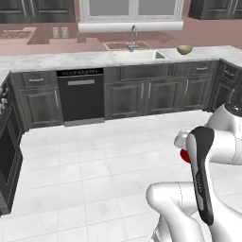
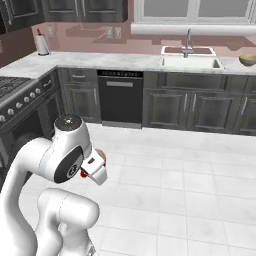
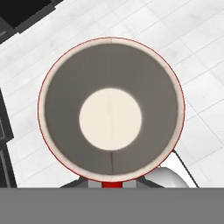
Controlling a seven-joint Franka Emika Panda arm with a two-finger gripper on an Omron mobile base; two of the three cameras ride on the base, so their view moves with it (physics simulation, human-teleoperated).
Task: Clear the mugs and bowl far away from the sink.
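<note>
The gripper (image 3: 112,186) holds the red mug (image 3: 110,109), jaws closed on it, mouth facing the camera, over open floor. The bowl (image 1: 184,49) sits at 3 o'clock of the sink (image 1: 139,55). Keep the mug level while carrying; set down well apart from the sink.

A glossy red mug (image 3: 110,109) shows a grey inside with a cream bottom, the bowl (image 1: 184,49) is tan-yellow, the sink (image 1: 138,56) white, the bench (image 1: 61,60) marbled pale grey above dark cabinets (image 1: 142,92).
</note>
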